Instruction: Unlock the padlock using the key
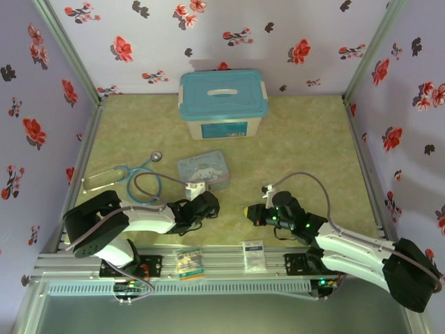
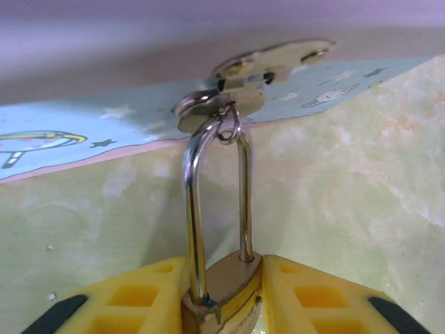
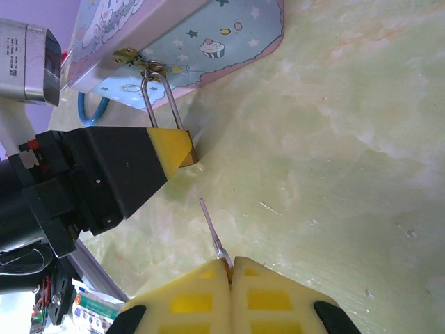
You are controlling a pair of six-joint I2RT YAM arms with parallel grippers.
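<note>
Left wrist view puts you right on top of it: the left gripper [image 2: 222, 309] has its yellow fingers [image 2: 132, 299] clamped on either side of the small brass-yellow padlock with a thin silvery shackle [image 2: 227, 277]. The shackle stands closed, straight out ahead of the fingers, and is hooked through the little metal hasp [image 2: 268, 62] on the side of the pale blue and pink cartoon-printed tin [image 2: 83, 129]. That tin's lid is down, and so is the teal lid of the white plastic storage box [image 1: 222, 104] standing farther out beyond both arms, so I cannot see what either one holds. From the right wrist, the right gripper [image 3: 231, 264] has its yellow fingers pressed together on the tiny thin metal key [image 3: 211, 221]. The blade pokes forward toward the padlock's bottom end, and its tip stops short with a gap of bare mat between. A blue-tubed stethoscope [image 1: 132, 177] lies just outside the left gripper, toward the floral left wall [image 1: 28, 104]. Out past the right gripper the pale green marbled mat [image 1: 313, 153] runs open to the right-hand wall. Behind both arms, two small printed packets [image 1: 189, 263] sit on the metal rail at the near edge.
</note>
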